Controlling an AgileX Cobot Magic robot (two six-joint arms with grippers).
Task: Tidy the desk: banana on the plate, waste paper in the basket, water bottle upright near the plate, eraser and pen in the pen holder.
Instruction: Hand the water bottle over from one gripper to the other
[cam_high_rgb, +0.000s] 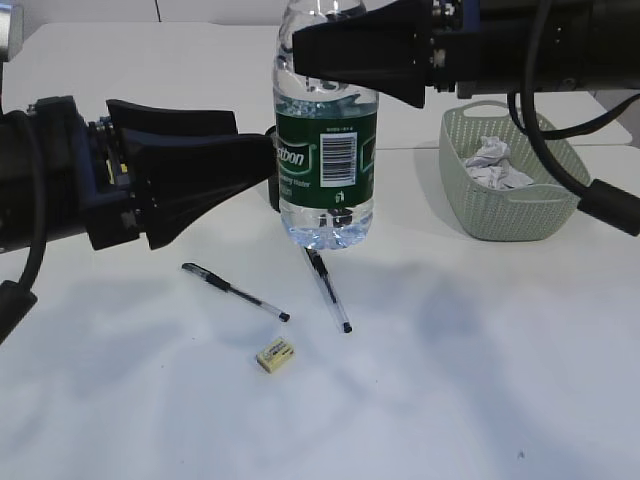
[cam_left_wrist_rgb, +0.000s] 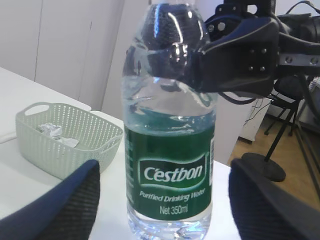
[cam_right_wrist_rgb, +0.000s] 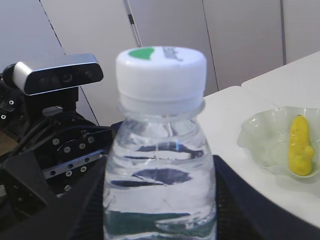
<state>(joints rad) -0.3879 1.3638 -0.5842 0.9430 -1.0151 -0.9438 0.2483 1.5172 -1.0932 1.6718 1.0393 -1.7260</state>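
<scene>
Above the white counter (cam_high_rgb: 480, 380), the Cestbon water bottle (cam_high_rgb: 326, 150) was held upright near the middle, its white cap (cam_right_wrist_rgb: 161, 70) screwed on. From the left side, the left hand (cam_high_rgb: 262, 165) reached in at label height; its two fingers (cam_left_wrist_rgb: 70, 205) were spread, one on each side of the bottle, with visible gaps to the label. From the right side, the right hand (cam_high_rgb: 300, 48) pinched the bottle at its clear shoulder, with one finger (cam_left_wrist_rgb: 235, 57) pressed against the plastic. Right of the bottle and further back sat the pale green woven basket (cam_high_rgb: 500, 215), which held crumpled waste paper (cam_high_rgb: 497, 165). The banana (cam_right_wrist_rgb: 301, 146) lay on a translucent wavy-edged plate (cam_right_wrist_rgb: 260, 140), visible only in the right wrist view, set apart from the bottle. On the counter lay two black pens: one pen (cam_high_rgb: 235, 291) to the left, the second pen (cam_high_rgb: 328, 289) to its right. Nearer the front edge, the small yellow eraser (cam_high_rgb: 274, 354) lay below the pen tips, touching neither.
</scene>
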